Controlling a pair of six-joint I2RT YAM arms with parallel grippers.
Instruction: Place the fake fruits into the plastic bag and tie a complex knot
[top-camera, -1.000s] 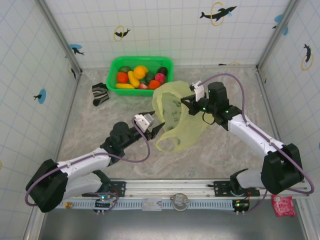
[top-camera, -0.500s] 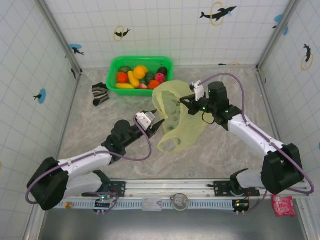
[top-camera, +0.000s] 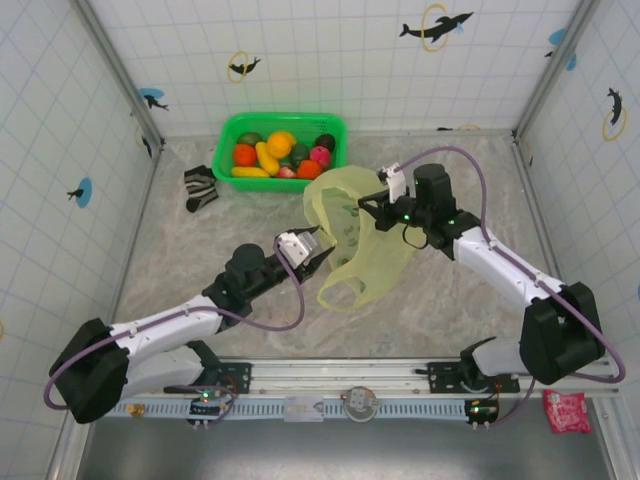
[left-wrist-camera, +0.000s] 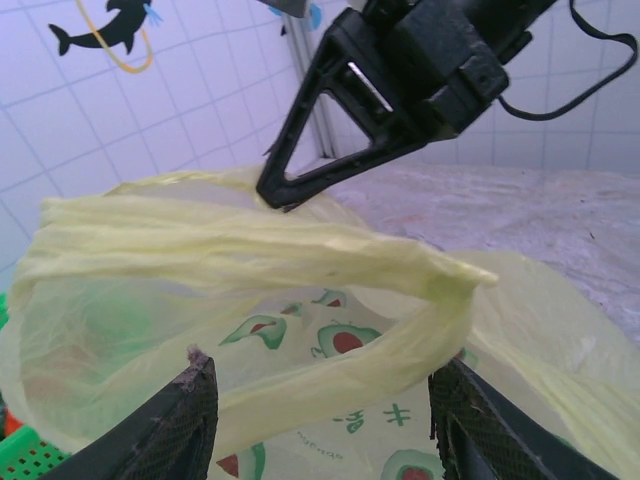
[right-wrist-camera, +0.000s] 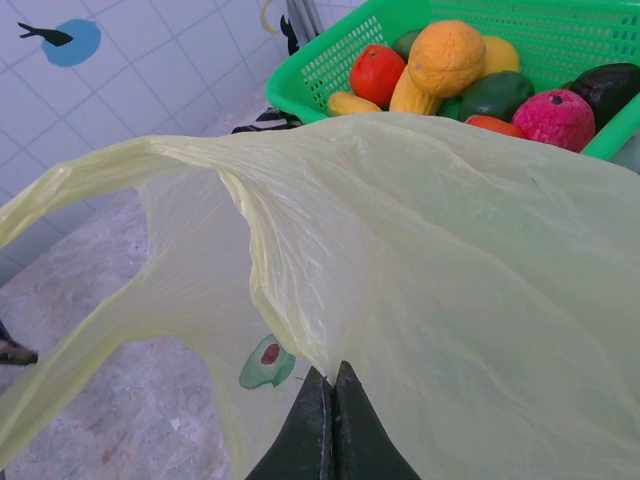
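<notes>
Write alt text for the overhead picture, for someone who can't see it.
A pale-yellow bag hangs pinched by the right tool, with the open left tool at its other side. Behind them, a green basket holds the fruits, and a striped sock lies to its left.

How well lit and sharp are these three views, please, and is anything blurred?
Top external: even light, soft shadows, sharp throughout. Left wrist: light shines through the plastic bag, the right gripper reads dark against the bright wall, no motion smear. Right wrist: bag folds and fake fruits both crisp, the right gripper's shut fingers dark at the bottom edge.
</notes>
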